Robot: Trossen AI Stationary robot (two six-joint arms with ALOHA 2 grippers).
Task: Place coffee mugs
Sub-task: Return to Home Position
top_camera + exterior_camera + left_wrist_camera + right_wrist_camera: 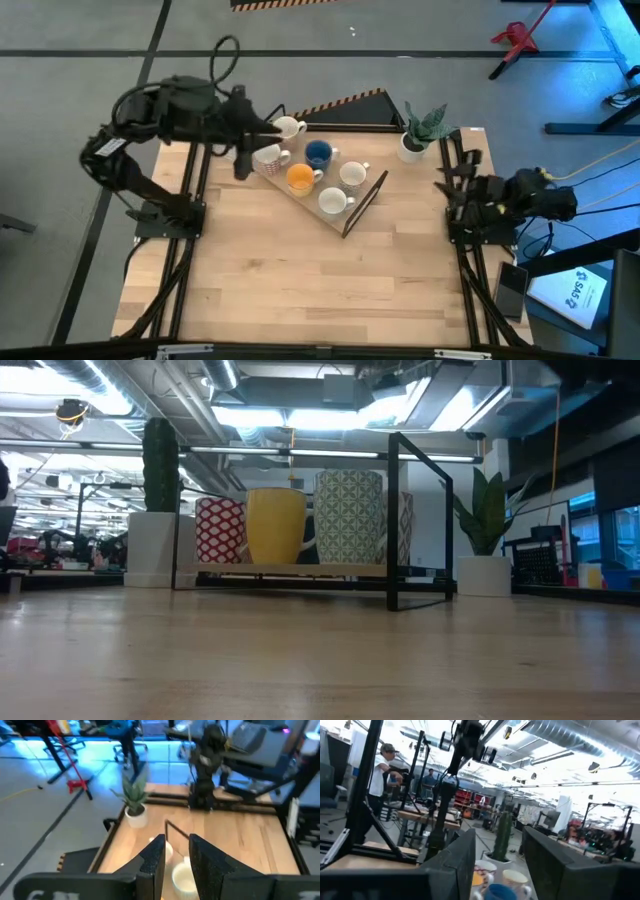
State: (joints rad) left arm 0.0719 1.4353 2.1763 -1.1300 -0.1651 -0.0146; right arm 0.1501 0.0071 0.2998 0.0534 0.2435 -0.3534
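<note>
Coffee mugs (333, 202): six, upright, grouped close together on a black-framed rack (366, 203).
From above, four white interiors are recorded, plus one blue-lined mug (318, 153) and one orange-lined mug (300, 178) (handles all turned roughly to the right). At table level, a red-patterned mug (220, 530), yellow mug (275, 525) and green-patterned mug (350, 517) are seen.

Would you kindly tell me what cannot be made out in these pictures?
Low view: the yellow mug and green patterned mug hide those behind.
Left wrist view: the fingers of the left gripper cover most mugs.
Right wrist view: the bottom edge and the fingers of the right gripper cut off the mugs.
</note>
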